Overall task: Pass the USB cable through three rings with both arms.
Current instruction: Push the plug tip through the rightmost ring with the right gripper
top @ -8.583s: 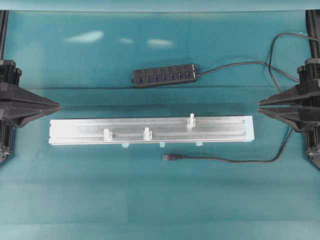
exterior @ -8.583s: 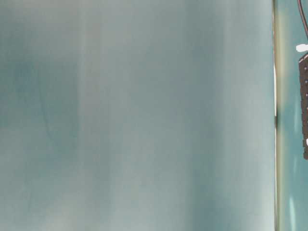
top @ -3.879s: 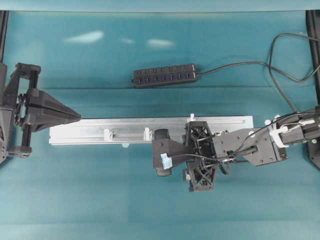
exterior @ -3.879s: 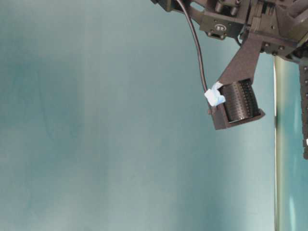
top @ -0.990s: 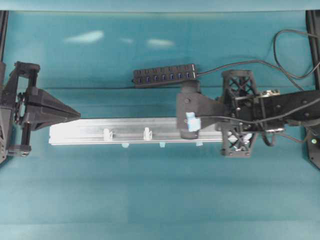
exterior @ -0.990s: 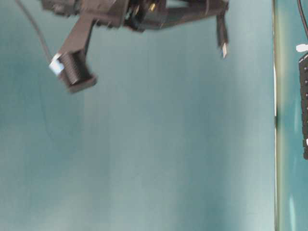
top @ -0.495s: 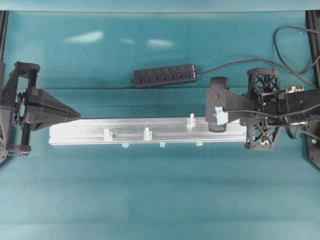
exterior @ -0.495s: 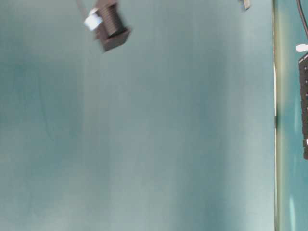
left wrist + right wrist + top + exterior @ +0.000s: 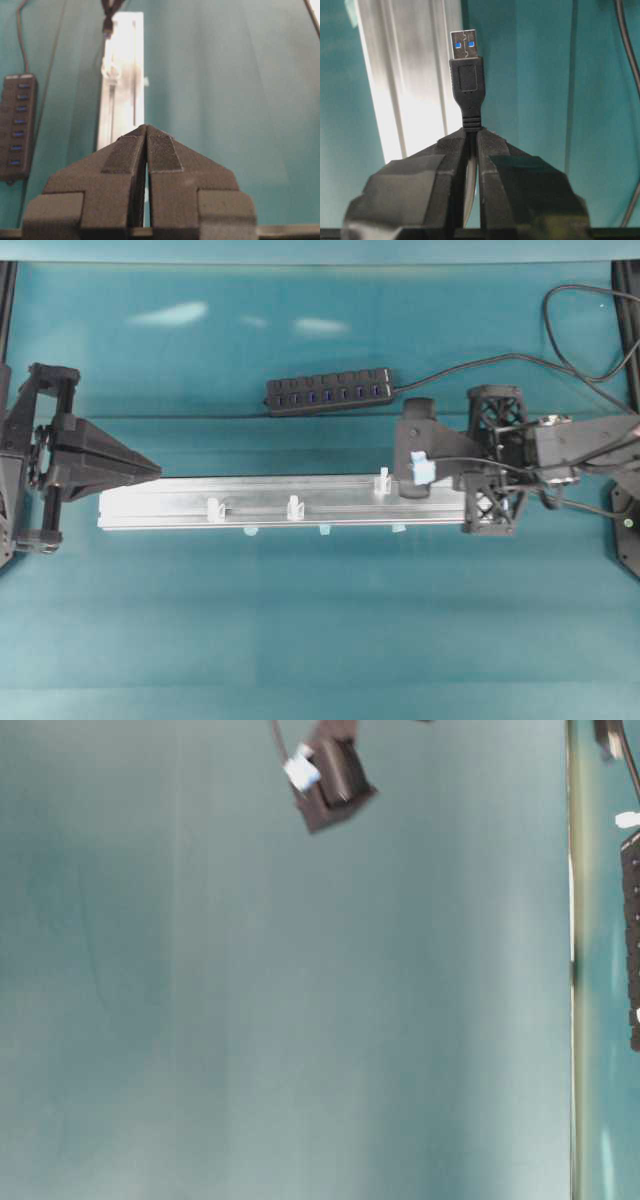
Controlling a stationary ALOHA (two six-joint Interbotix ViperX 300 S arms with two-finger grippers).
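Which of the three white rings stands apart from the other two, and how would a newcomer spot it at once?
Find the long silver rail lying across the teal table. Two rings stand along its near groove. The odd ring stands further right, in the far groove, just left of the right gripper.

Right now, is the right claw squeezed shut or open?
Shut: the right gripper pinches the USB cable just behind its plug, which sticks out ahead.
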